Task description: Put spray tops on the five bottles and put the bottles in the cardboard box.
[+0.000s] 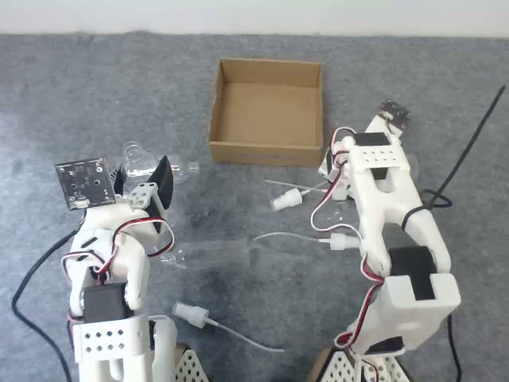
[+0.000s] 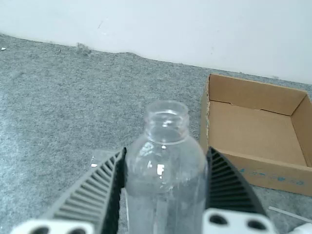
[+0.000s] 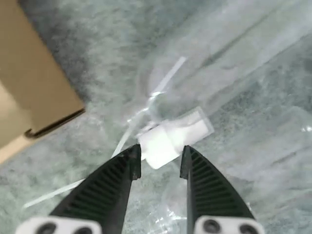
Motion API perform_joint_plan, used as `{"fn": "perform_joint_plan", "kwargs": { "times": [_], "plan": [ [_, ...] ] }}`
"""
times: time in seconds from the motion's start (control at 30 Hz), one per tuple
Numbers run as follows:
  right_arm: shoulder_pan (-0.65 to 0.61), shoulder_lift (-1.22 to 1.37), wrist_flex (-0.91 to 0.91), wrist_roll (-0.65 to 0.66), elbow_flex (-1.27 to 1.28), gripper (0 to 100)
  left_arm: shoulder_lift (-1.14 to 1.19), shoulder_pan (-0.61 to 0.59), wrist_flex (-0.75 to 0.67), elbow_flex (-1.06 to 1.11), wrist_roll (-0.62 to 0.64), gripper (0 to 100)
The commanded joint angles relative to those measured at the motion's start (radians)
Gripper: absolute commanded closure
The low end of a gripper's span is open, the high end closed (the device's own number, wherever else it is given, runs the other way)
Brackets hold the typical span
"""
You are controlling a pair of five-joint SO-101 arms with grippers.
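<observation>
Carpet (image 1: 95,95), grey and nubbly, covers the table; the cardboard box (image 1: 266,151) sits open-topped at its far middle, shallow, brown and square.

The left gripper (image 2: 165,153) is closed on a bottle (image 2: 165,180), its ribbed black jaws pressing the shoulders from either side. The bottle is clear plastic with rounded shoulders; its short threaded neck is open and carries no top. In the high view it is held upright on the left of the table, well short of the box and to the left of it.

The right gripper (image 3: 161,156) hangs low over the carpet near the box's front right corner. Its jaws stand a little apart, and a spray top (image 3: 156,141) lies at the gap between their tips; whether they touch it I cannot tell. This spray top is white and stubby, with a thin clear tube running from it.

A second bottle (image 1: 215,255) lies on its side between the arms, clear and capless. Another spray top (image 1: 191,312) lies near the left arm's base, its long tube trailing right.
</observation>
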Motion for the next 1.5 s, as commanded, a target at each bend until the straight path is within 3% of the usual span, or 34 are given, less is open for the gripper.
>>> {"fn": "perform_joint_plan", "kwargs": {
  "times": [0.0, 0.77, 1.13, 1.47],
  "plan": [
    [0.036, 0.042, -0.001, -0.011, -0.032, 87.5, -0.020, -0.005, -0.026, -0.008, 0.006, 85],
    [0.036, 0.133, 0.010, -0.005, -0.063, 87.6, -0.020, -0.005, -0.026, -0.008, 0.006, 85],
    [0.036, 0.122, 0.183, 0.069, -0.072, 87.6, -0.020, -0.005, -0.026, -0.008, -0.025, 85],
    [0.079, 0.133, 0.222, 0.078, -0.107, 87.7, -0.020, -0.005, -0.026, -0.008, -0.026, 85]
  ]
}}
